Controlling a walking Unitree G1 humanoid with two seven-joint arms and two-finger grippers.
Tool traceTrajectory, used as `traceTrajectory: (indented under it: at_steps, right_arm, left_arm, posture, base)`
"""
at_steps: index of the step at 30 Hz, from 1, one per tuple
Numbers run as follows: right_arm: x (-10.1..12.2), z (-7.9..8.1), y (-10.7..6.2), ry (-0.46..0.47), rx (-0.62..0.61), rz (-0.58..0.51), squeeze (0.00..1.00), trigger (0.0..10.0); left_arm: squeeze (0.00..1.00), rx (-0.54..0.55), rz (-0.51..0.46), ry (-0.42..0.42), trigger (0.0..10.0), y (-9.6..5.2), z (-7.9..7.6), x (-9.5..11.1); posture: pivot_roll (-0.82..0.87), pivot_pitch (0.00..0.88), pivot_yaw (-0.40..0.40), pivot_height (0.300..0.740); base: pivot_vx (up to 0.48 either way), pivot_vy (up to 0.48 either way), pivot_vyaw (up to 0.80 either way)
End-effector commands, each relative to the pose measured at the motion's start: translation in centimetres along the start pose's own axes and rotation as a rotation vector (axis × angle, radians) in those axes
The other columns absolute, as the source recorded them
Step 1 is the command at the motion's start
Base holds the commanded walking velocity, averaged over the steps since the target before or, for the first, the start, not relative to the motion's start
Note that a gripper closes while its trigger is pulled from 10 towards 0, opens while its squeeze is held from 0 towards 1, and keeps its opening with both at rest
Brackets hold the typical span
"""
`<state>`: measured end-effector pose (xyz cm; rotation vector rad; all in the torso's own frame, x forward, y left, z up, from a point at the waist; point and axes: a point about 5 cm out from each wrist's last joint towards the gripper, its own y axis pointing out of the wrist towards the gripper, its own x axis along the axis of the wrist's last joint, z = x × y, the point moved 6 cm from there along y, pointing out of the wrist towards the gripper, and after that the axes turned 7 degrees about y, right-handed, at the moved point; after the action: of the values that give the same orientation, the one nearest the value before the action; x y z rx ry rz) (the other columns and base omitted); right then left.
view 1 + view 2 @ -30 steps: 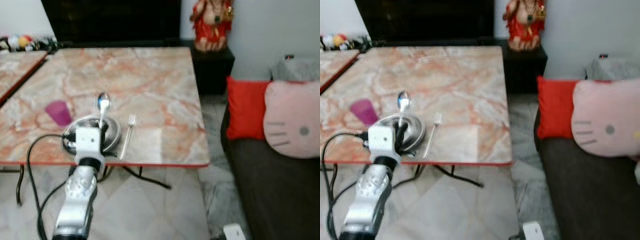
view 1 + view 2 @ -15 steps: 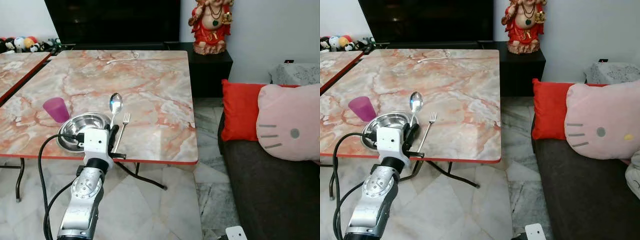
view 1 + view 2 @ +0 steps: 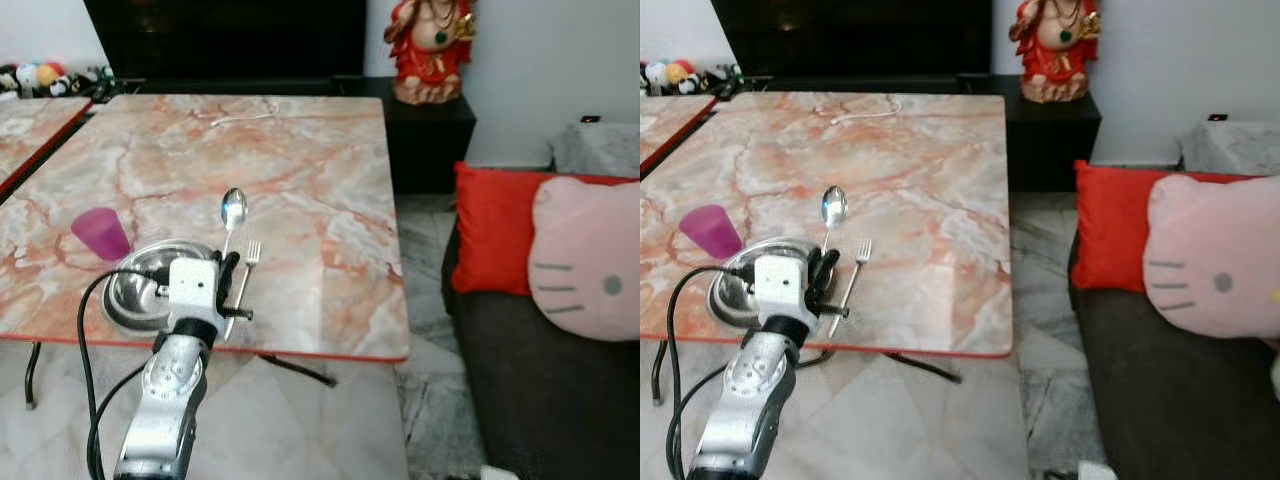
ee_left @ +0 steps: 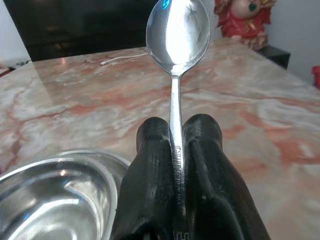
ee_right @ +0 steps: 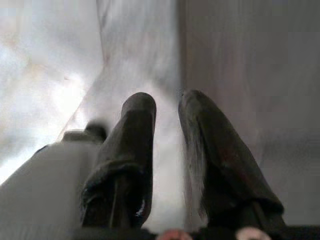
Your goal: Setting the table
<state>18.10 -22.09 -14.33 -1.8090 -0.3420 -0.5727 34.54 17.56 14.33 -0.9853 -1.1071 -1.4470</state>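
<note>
My left gripper [image 3: 232, 272] is shut on a steel spoon [image 3: 233, 208] and holds it by the handle. The spoon's bowl points away from me, over the marble table [image 3: 300, 170]. In the left wrist view the handle sits pinched between the two black fingers [image 4: 150, 170], and the spoon [image 4: 177, 30] rises above them. A steel bowl [image 3: 130, 292] stands just left of the gripper near the table's front edge. A fork [image 3: 247, 268] lies just right of it. A purple cup [image 3: 100, 233] stands left of and behind the bowl. My right gripper [image 5: 167, 107] is moving, open by a narrow gap.
A dark sofa [image 3: 540, 380] with a red cushion [image 3: 495, 230] and a pink cat-face cushion [image 3: 590, 270] stands to the right. A red statue [image 3: 432, 50] sits on a black cabinet behind the table. A second marble table [image 3: 30, 125] adjoins at left. A white cable [image 3: 245, 117] lies far on the table.
The camera has shifted. The left gripper carried the spoon from above the bowl to the right, and it now sits between the bowl and the fork.
</note>
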Motion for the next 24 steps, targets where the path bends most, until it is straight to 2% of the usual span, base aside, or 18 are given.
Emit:
traceTrajectory:
  at_steps: [1,2,5,8,9,15,16,20,23,24]
  right_arm:
    - [-0.7,-0.6,-0.1,0.009,-0.007,0.016,0.00,10.0]
    - [-1.4,-0.6,-0.1,0.139,-0.013,0.052,0.00,10.0]
    - [-1.7,-0.5,-0.2,0.190,-0.011,0.068,0.00,10.0]
    - [-1.7,-0.5,-0.2,0.185,-0.004,0.067,0.00,10.0]
    - [-1.4,-0.5,-0.1,0.123,0.003,0.054,0.00,10.0]
    - [-1.4,-0.5,-0.1,0.151,-0.003,0.049,0.00,10.0]
    - [-1.6,-0.5,-0.2,0.207,-0.007,0.059,0.00,10.0]
    - [-1.5,-0.4,-0.1,0.159,0.001,0.060,0.00,10.0]
    - [-1.6,-0.4,-0.1,0.172,0.002,0.068,0.00,10.0]
    - [-1.6,-0.4,-0.1,0.172,0.002,0.068,0.00,10.0]
  left_arm:
    - [0.00,-0.040,-0.028,-0.016,10.0,0.4,-1.1,1.0]
    - [0.00,-0.048,-0.028,-0.020,10.0,0.3,-1.3,0.9]
    - [0.00,-0.066,-0.031,-0.029,10.0,0.3,-1.8,1.0]
    - [0.00,-0.086,-0.033,-0.023,10.0,0.2,-2.2,1.1]
    - [0.00,-0.090,-0.030,-0.027,10.0,0.2,-2.2,1.0]
    - [0.00,-0.116,-0.019,-0.035,10.0,0.0,-2.7,0.8]
    - [0.00,-0.140,-0.015,-0.037,10.0,-0.1,-3.1,0.7]
    - [0.00,-0.181,-0.001,-0.042,10.0,-0.3,-3.8,0.4]
    - [0.00,-0.265,0.042,-0.047,10.0,-0.8,-5.2,-0.4]
    - [0.00,-0.265,0.042,-0.047,10.0,-0.8,-5.2,-0.4]
  posture:
    - [-0.02,0.032,0.026,0.740]
    - [-0.02,0.032,0.027,0.740]
    - [-0.01,0.032,0.026,0.740]
    - [-0.02,0.031,0.025,0.740]
    - [-0.02,0.033,0.024,0.740]
    - [-0.01,0.033,0.023,0.740]
    - [-0.01,0.033,0.023,0.740]
    - [-0.01,0.033,0.023,0.740]
    - [-0.01,0.033,0.023,0.740]
    - [-0.01,0.033,0.023,0.740]
  base:
    - [0.000,0.000,0.00]
    - [0.000,0.000,0.00]
    - [0.000,0.000,0.00]
    - [0.000,0.000,0.00]
    - [0.000,0.000,0.00]
    - [0.000,0.000,0.00]
    - [0.000,0.000,0.00]
    - [0.000,0.000,0.00]
    - [0.000,0.000,0.00]
    - [0.000,0.000,0.00]
